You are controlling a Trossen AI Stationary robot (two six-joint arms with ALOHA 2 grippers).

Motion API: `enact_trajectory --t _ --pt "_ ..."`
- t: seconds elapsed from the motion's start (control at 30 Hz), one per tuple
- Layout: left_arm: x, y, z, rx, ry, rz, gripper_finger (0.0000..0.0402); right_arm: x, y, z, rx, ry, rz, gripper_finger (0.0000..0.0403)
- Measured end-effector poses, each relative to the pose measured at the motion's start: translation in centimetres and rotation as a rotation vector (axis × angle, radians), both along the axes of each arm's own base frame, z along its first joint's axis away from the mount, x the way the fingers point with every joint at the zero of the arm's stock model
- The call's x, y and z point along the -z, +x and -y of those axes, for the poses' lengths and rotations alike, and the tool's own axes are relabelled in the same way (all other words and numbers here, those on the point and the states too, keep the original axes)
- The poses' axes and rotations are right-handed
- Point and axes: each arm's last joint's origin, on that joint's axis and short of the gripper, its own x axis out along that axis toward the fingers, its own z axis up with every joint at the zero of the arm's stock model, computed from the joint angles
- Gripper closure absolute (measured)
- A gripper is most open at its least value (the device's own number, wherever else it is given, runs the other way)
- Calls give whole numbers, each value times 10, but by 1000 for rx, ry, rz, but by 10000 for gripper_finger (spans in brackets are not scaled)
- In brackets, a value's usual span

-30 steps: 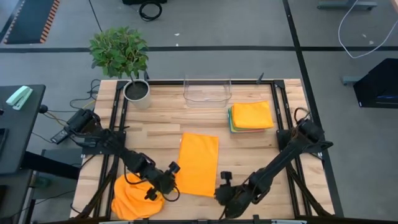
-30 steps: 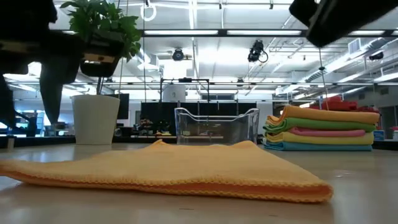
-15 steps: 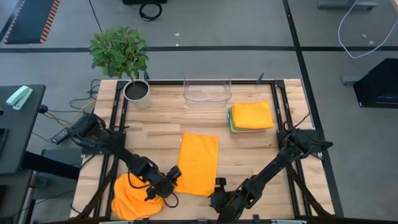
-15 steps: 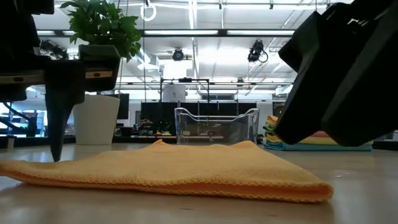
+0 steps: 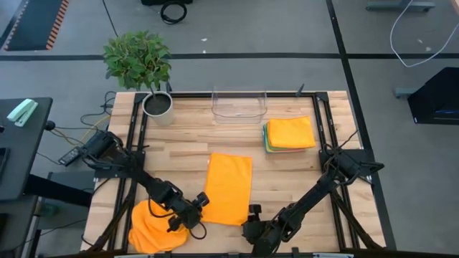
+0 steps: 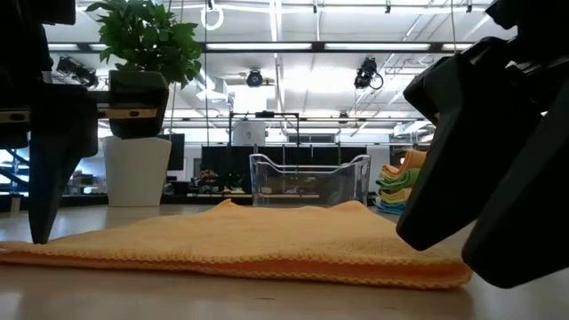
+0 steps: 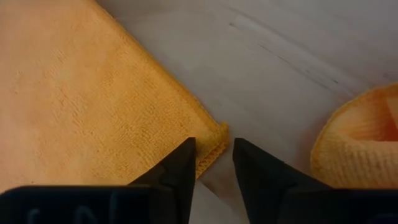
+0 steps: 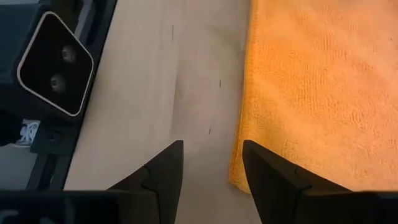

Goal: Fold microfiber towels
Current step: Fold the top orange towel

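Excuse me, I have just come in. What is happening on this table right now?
A two-armed robot is folding microfiber towels. A flat orange microfiber towel lies mid-table, already doubled into a rectangle. The left gripper is open at its near left corner, the right gripper open at its near right corner. Neither grips it yet. A crumpled orange cloth waits beside; a stack of folded coloured towels sits behind.

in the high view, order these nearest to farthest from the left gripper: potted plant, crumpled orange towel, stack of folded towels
From the left gripper:
1. Crumpled orange towel, beside it at the table's near left corner.
2. Stack of folded towels, across on the far right.
3. Potted plant, far left corner.
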Motion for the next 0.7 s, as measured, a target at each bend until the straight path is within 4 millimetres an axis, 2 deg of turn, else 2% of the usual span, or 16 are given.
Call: enact_trajectory --t 0.53,0.7 --pt "2 4 -7 -21 -53 -43 277 6 -8 5 78 0 -65 230" --pt "13 5 -6 -73 -94 -112 286 14 -14 10 109 42 -63 238"
